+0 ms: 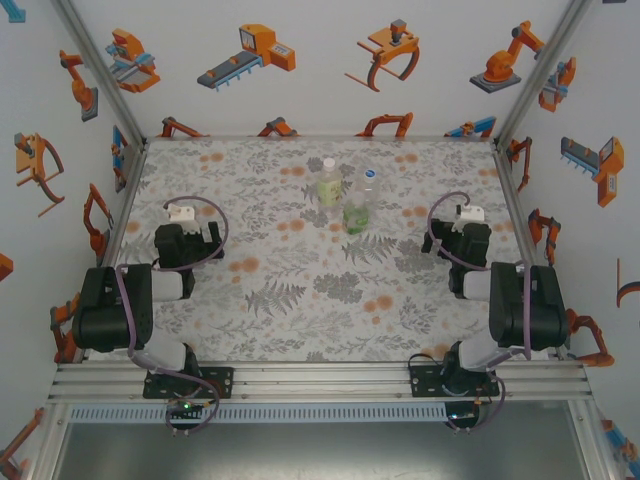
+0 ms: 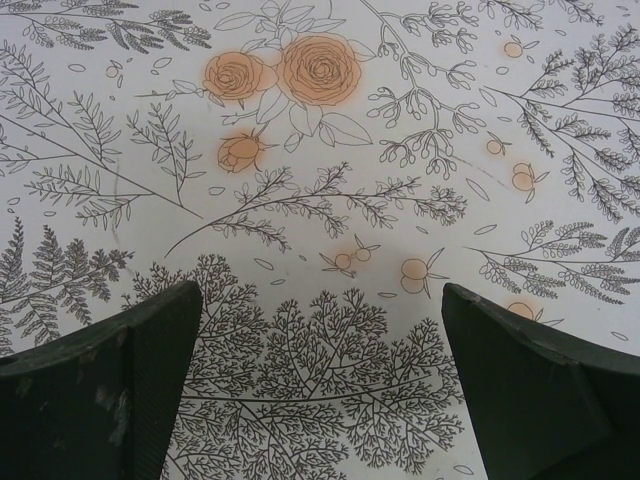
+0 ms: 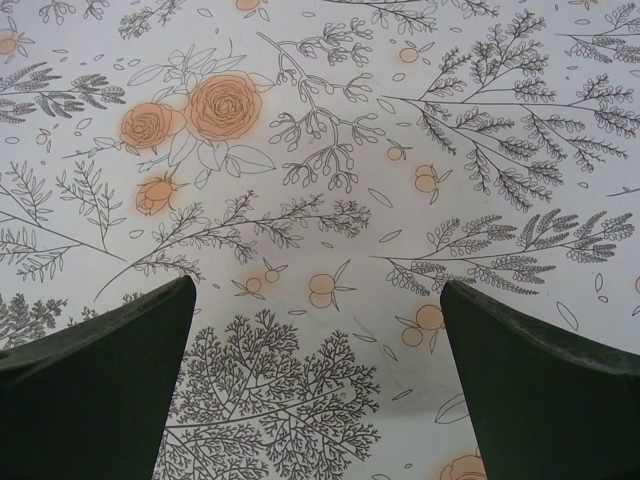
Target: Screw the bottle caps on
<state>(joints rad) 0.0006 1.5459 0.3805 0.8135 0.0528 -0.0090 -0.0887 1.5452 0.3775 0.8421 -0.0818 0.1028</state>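
Two clear bottles stand close together at the far middle of the table. The bottle with a pale yellow-green label [image 1: 328, 186] carries a white cap [image 1: 328, 163]. To its right, a bottle [image 1: 367, 190] with a bright green label has a blue cap [image 1: 369, 173] on top. My left gripper [image 1: 180, 212] [image 2: 320, 290] hovers open over bare table at the left. My right gripper [image 1: 466, 216] [image 3: 317, 283] is open over bare table at the right. Both are well apart from the bottles.
The table [image 1: 270, 300] is covered by a floral cloth with ferns and orange roses. White walls with robot pictures and aluminium posts close it in on three sides. A metal rail [image 1: 320, 380] runs along the near edge.
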